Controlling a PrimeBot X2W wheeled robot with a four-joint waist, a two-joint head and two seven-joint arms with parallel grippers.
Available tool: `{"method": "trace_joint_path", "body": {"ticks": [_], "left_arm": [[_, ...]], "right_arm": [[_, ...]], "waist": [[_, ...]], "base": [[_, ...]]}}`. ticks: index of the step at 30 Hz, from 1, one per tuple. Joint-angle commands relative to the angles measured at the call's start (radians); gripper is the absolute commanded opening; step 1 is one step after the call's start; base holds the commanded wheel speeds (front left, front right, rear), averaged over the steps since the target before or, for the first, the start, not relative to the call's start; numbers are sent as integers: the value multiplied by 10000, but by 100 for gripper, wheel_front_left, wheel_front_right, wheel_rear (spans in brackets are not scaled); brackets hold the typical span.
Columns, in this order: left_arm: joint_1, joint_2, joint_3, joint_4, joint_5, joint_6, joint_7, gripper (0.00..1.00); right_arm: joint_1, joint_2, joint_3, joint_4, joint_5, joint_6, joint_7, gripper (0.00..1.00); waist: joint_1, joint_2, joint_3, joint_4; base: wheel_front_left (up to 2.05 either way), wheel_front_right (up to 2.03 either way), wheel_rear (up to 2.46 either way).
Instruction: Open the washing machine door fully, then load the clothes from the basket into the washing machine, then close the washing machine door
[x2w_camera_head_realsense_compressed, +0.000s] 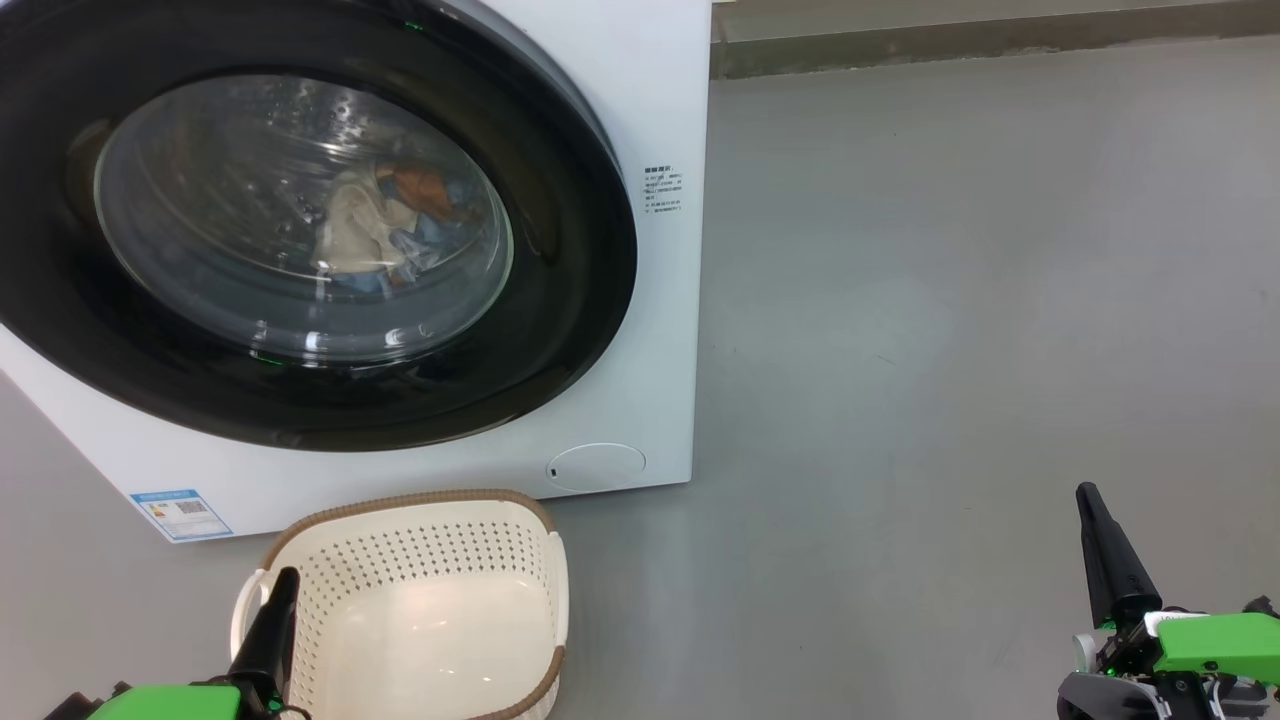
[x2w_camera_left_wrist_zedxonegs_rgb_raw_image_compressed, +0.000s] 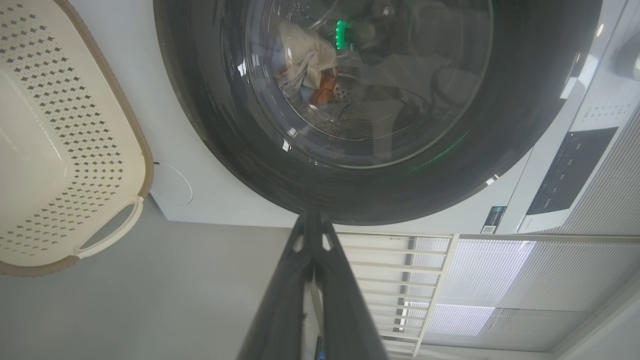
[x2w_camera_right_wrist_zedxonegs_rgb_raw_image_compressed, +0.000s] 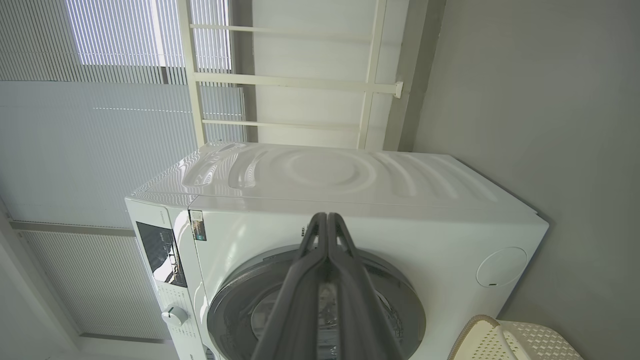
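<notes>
A smooth grey floor (x2w_camera_head_realsense_compressed: 950, 300) is seen, and pale window blinds (x2w_camera_right_wrist_zedxonegs_rgb_raw_image_compressed: 100, 125) are seen behind in the right wrist view. The washing machine (x2w_camera_head_realsense_compressed: 660, 100), a big white box, is set on this floor at the left of the head view. The washing machine door (x2w_camera_head_realsense_compressed: 575, 300) is shut flat against the front. The clothes (x2w_camera_head_realsense_compressed: 390, 230) are seen through the round glass, piled together inside the drum; cream, orange and blue cloth can be made out. A small blue label (x2w_camera_head_realsense_compressed: 180, 512) is stuck at the low left corner of the front, and a round white flap (x2w_camera_head_realsense_compressed: 597, 466) is set at the low right corner. The basket (x2w_camera_head_realsense_compressed: 420, 545) is placed on the floor just in front of the machine, below the door. The left gripper (x2w_camera_head_realsense_compressed: 289, 578) is held over the near left edge of the basket, its two dark fingers pressed together with nothing between them. The right gripper (x2w_camera_head_realsense_compressed: 1087, 492) is held well apart to the right, above the floor, its fingers also pressed together with nothing gripped.
</notes>
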Motion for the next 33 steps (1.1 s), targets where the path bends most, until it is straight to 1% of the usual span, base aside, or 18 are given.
{"method": "trace_joint_path", "body": {"ticks": [1,33], "left_arm": [[-467,110,349,-307,-61,-27,54,0],[-467,99,366,-310,-46,-27,67,0]], "right_arm": [[-247,-36,181,-313,116,12,70,0],[-248,-32,175,-313,112,12,75,0]], "waist": [[0,-1,0,0],[0,-1,0,0]], "base": [[0,0,0],[0,0,0]]}}
